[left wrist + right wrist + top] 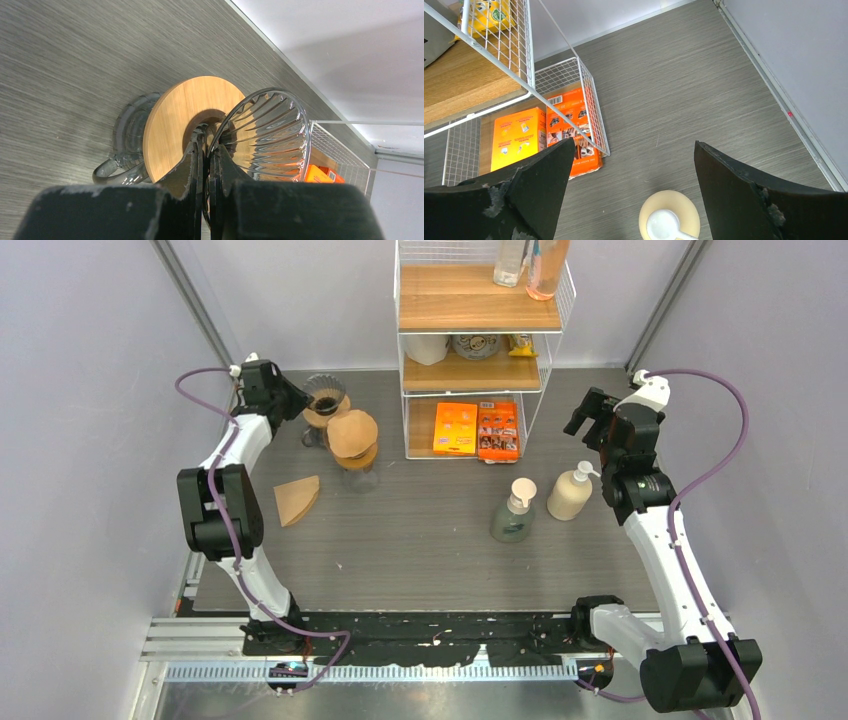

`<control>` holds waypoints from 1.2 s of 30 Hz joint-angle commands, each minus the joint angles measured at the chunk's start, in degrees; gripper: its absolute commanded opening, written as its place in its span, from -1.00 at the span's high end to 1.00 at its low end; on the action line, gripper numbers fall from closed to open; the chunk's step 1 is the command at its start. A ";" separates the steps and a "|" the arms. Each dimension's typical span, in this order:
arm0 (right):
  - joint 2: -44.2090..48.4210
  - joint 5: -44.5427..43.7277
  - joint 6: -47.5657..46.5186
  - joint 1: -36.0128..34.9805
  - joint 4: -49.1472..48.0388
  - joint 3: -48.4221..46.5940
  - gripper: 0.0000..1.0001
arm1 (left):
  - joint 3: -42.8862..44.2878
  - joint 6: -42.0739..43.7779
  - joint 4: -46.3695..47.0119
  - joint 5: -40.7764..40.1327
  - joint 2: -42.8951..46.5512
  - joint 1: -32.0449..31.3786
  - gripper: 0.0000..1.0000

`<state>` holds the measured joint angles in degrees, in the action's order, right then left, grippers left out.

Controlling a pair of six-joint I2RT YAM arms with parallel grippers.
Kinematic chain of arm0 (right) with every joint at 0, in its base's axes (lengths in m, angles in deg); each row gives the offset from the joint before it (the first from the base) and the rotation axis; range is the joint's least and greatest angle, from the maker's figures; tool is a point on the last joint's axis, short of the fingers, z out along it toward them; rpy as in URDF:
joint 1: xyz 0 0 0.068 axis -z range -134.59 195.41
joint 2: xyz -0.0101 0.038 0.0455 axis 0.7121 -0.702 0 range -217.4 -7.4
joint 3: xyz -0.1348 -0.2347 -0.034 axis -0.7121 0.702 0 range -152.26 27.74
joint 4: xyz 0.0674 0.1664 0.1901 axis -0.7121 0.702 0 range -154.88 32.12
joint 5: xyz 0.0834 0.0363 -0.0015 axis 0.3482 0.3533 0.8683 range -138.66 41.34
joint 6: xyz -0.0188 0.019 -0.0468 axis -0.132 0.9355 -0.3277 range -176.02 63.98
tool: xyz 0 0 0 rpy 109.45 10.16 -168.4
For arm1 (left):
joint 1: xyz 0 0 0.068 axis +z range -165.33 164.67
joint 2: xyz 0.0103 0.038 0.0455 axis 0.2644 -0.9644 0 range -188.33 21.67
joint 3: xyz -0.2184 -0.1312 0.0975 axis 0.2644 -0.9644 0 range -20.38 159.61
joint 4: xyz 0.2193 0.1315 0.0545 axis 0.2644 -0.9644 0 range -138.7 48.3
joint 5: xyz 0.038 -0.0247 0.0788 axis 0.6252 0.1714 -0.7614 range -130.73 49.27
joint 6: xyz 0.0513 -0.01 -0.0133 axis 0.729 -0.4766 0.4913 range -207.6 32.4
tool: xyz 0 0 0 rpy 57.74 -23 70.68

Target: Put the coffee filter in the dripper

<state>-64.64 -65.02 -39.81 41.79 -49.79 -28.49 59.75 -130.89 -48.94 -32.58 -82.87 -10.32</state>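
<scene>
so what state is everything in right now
left gripper: shut on the glass dripper's rim
right gripper: open, holding nothing
glass dripper: no filter inside
coffee filter: lying flat on the table, not held
second filter: sitting on top of a glass vessel
grey-green pump bottle: upright
cream pump bottle: upright

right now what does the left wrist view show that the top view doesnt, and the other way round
Only the left wrist view: the left gripper shut on the rim of the dripper, and the ribs inside the glass.
Only the top view: the flat filter lying on the table, two pump bottles, and the open right gripper.
Both: the dripper itself and the orange box.
</scene>
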 commanded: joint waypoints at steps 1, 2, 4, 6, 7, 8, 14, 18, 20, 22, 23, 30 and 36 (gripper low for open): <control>0.57 0.27 -0.50 0.21 -1.54 -0.16 -0.91 | 1.96 -0.07 -2.83 1.06 0.73 0.52 1.00; 0.44 0.28 -0.53 0.20 -1.55 -0.19 -0.91 | 2.15 0.19 -3.79 0.71 0.86 0.48 1.00; 0.38 0.28 -0.48 0.19 -1.59 -0.20 -0.91 | 2.79 1.10 -5.98 0.01 0.91 0.51 1.00; 0.38 0.35 -0.55 0.21 -1.56 -0.13 -0.91 | 3.51 1.79 -8.05 -0.75 0.76 0.48 1.00; 0.37 0.36 -0.56 0.24 -1.56 -0.12 -0.91 | 3.78 2.14 -8.90 -0.82 0.63 0.47 1.00; 0.37 0.41 -0.56 0.20 -1.56 -0.11 -0.91 | 4.42 2.42 -9.93 -0.80 0.47 0.51 1.00; 0.13 0.36 -0.57 0.19 -1.56 -0.02 -0.91 | 7.51 4.02 -16.25 -0.80 -1.67 0.45 1.00; 0.00 0.21 -1.29 0.19 -0.56 -0.74 -0.91 | 10.69 6.07 -21.26 -2.11 -4.06 0.51 1.00; 0.17 -0.34 -1.35 0.19 -0.17 -1.07 -0.91 | 11.72 6.81 -23.63 -2.00 -4.85 0.47 1.00; 0.48 -0.50 -1.40 0.19 -0.42 -0.77 -0.91 | 10.47 7.05 -22.88 -1.51 -4.82 0.45 1.00; 0.53 -0.53 -1.39 0.19 -0.50 -0.61 -0.91 | 9.72 7.07 -22.67 -1.61 -4.80 0.49 1.00; -0.49 -0.08 -1.44 0.19 -0.51 -0.56 -0.91 | 9.76 9.59 -29.37 -4.38 -6.42 0.44 1.00; -1.43 0.48 -1.37 0.19 -0.50 -0.70 -0.91 | 11.88 13.38 -37.21 -5.85 -8.95 0.49 1.00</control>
<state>-65.68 -64.97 -40.86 41.79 -49.18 -28.49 71.64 -124.51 -68.11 -32.74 -86.62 -10.30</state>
